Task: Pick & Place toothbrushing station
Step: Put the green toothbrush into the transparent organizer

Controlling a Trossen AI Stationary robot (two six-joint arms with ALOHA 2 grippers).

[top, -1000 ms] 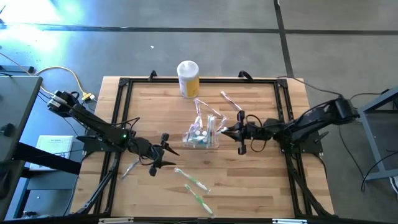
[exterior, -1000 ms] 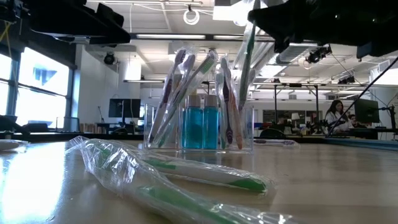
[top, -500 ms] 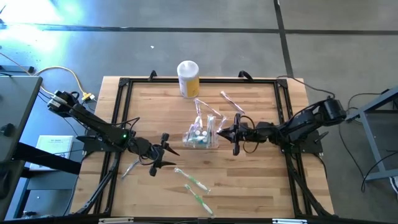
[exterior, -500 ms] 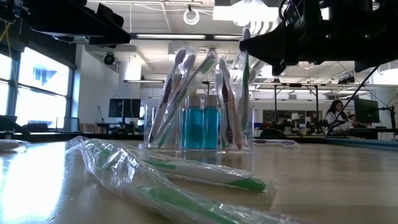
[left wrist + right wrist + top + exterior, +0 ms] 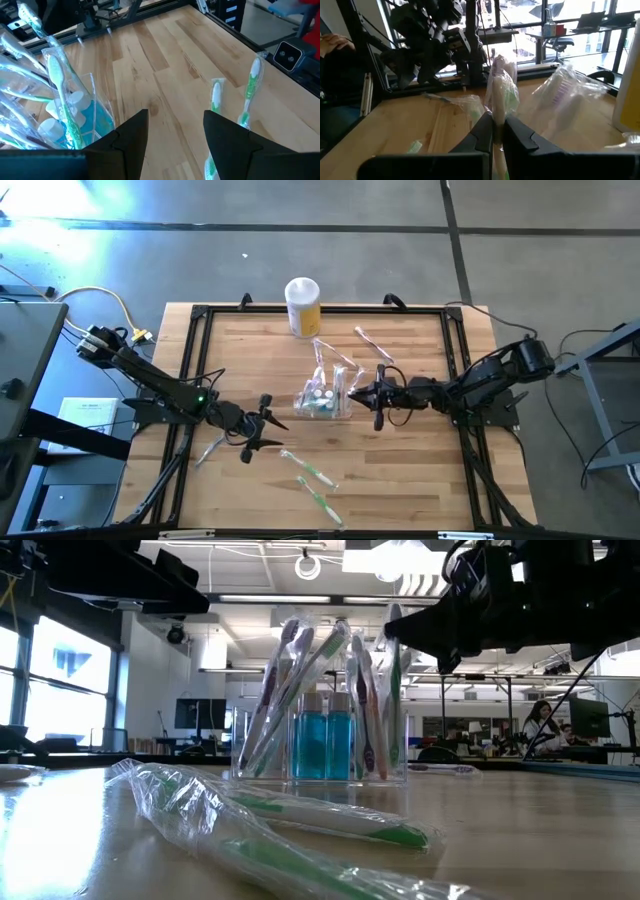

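Observation:
The toothbrushing station point(image 5: 322, 400) point(image 5: 330, 740) is a clear holder at the table's middle. It holds blue bottles and several wrapped toothbrushes that stand up in it. My right gripper point(image 5: 358, 392) point(image 5: 392, 632) is at its right side, shut on a wrapped green toothbrush point(image 5: 394, 690) point(image 5: 502, 92). That brush reaches down into the holder's right end. My left gripper point(image 5: 268, 423) point(image 5: 175, 135) is open above the table, left of and nearer than the station point(image 5: 75, 115), with nothing between its fingers. My right gripper pinches the wrapped green toothbrush between its two fingers point(image 5: 487, 132), near the brush's upper end point(image 5: 394, 640). The fingers come level from the table's right and lie across the brush. The brush stands nearly upright, its lower part inside the station. Whether it touches the bottom is hidden.
A yellow canister with a white lid point(image 5: 303, 305) stands at the far edge. Two wrapped green toothbrushes point(image 5: 308, 470) point(image 5: 322, 503) lie near the front edge, a pinkish one point(image 5: 372, 345) lies far right of the station, and another point(image 5: 210, 450) lies by my left arm. People sit beyond the table point(image 5: 540, 725).
My right gripper has come down and a little toward the station, rolling slightly, still shut on the green toothbrush. The brush has sunk from above the holder into its right end.

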